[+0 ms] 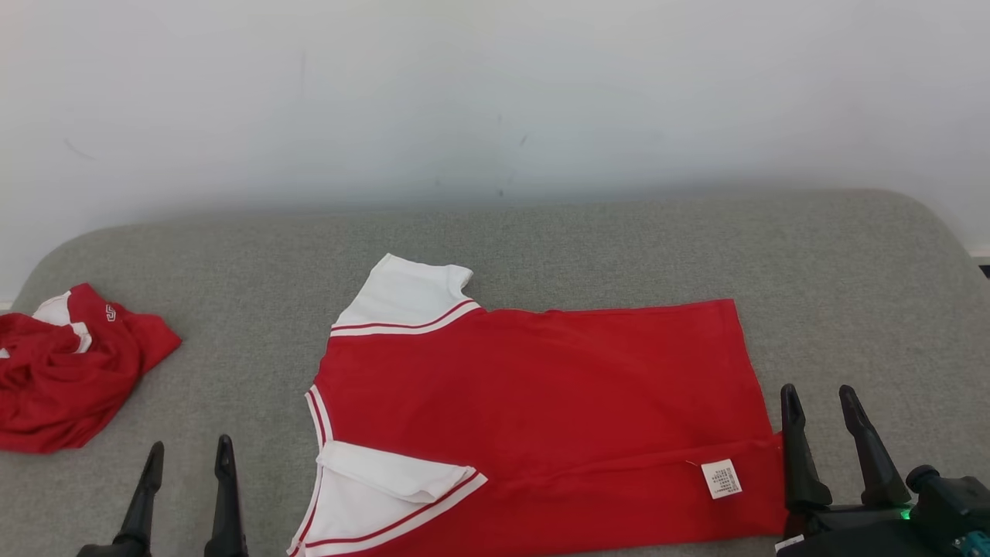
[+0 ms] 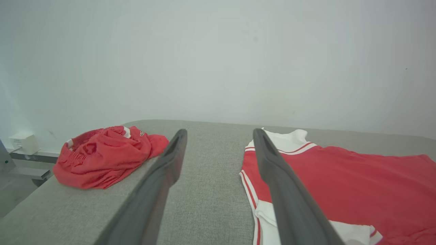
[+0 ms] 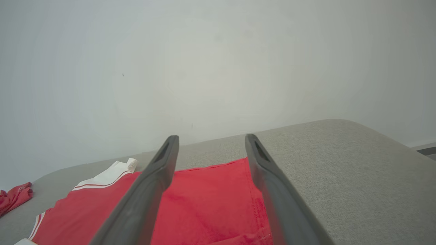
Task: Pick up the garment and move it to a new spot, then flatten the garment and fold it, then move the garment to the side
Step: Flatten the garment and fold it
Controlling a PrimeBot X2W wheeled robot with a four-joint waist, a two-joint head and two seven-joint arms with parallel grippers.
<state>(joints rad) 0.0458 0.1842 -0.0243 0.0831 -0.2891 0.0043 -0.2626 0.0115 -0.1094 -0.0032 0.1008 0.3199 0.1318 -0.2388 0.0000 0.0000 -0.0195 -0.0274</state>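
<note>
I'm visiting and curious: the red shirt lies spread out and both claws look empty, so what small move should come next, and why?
Probably lower the right gripper onto the shirt hem beside it and pinch. It and the left gripper stand open; the shirt lies flat, near edge turned in, so folding seems next.

I see left gripper (image 1: 191, 442) and right gripper (image 1: 817, 388): long tapered matte-black fingers (image 3: 150, 190). Right one carries black wrist housing (image 1: 947, 503), green LED (image 1: 903, 514) lit.

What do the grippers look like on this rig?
Left gripper and right gripper: two long, dark grey, tapering fingers each, with a slot-like recess near the tip. Right base is black, with a green light.
</note>
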